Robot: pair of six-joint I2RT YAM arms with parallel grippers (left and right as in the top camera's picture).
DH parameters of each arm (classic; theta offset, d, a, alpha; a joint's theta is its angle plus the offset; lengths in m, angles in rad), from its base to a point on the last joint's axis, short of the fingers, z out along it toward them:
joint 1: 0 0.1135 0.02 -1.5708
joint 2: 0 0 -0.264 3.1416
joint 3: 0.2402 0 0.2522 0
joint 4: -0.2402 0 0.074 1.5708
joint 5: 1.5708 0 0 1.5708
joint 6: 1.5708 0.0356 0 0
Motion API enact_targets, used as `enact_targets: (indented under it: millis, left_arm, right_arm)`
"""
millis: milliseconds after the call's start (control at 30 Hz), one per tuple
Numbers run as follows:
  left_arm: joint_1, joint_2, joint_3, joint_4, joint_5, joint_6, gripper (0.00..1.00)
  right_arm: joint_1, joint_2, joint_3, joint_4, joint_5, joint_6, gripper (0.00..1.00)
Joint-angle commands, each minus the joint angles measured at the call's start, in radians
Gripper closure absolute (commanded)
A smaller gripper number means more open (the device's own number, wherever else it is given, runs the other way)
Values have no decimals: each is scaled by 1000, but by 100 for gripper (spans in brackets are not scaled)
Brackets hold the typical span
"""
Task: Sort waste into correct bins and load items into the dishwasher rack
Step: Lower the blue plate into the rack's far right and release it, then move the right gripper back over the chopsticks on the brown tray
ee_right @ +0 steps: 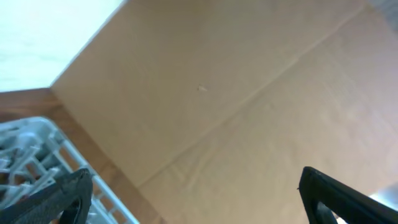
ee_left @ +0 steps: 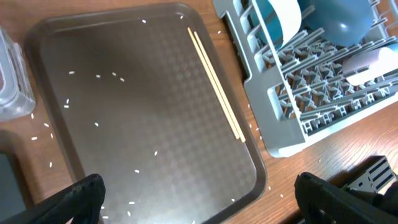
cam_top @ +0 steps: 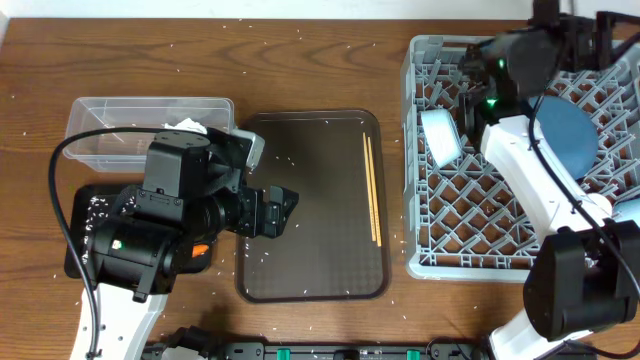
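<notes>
Chopsticks, a pair of thin wooden ones (cam_top: 371, 190), lie along the right side of the large brown serving tray (cam_top: 310, 275) in the middle of the counter (cam_top: 300, 60). They are almost parallel to its right rim and close against one another. The left tool (ee_left: 199, 208) hangs over the left part of this tray, its fingers wide apart and nothing between them. Loose white rice grains (ee_left: 97, 76) are scattered on the tray and on the counter around it.

Near the left edge of the counter stands the clear plastic rectangular tub (cam_top: 100, 125), with the crumpled white tissue (cam_top: 187, 127) inside at its right end. Just in front of it is the shallow black rectangular tray (cam_top: 76, 235), mostly hidden under the left arm. The orange carrot (cam_top: 201, 250) shows at its right end.

The large square grey plastic rack (cam_top: 425, 262) fills the right side of the counter. In it the small white bowl (cam_top: 440, 137) stands on edge near the left wall. The large round blue bowl (cam_top: 566, 135) leans further to the right, and the small pink cup (ee_left: 368, 61) lies among the pegs. The right tool (ee_right: 199, 202) is at the far edge of the rack, its fingers spread wide and empty.
</notes>
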Motion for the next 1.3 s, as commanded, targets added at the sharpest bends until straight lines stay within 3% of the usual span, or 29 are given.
enact_targets:
  millis: [0,100,267,467,667,833,967,1067,1133,1267]
  left_arm:
    - [4,-6,61,7,12,4,2]
    - [4,-6,100,9,-30,3,2]
    - [4,-17,134,9,-47,4,2]
    - [4,-29,134,2,-47,3,2]
    - [4,-46,134,1,-47,4,2]
    - [4,-70,134,1,-109,3,2]
    - [4,-91,134,0,-164,3,2]
    - [4,-102,134,-7,-201,2,2]
    - [4,-104,134,-19,-248,-11,2]
    - [4,-101,134,-63,-370,-42,2]
  right_arm:
    - [46,-16,7,150,44,-255,1]
    - [78,-34,8,107,34,-262,1]
    - [137,-69,8,-154,-9,-248,1]
    - [232,-72,8,-686,-72,-238,1]
    - [346,-72,8,-1061,-150,-64,1]
    - [459,-72,8,-1386,-253,275,1]
    - [527,-72,8,-1707,-427,724,1]
    - [568,-72,8,-1918,-682,1073,1]
    - [585,-72,8,-1990,-893,1254,1]
    - [594,-82,8,-2015,-1091,1570,2]
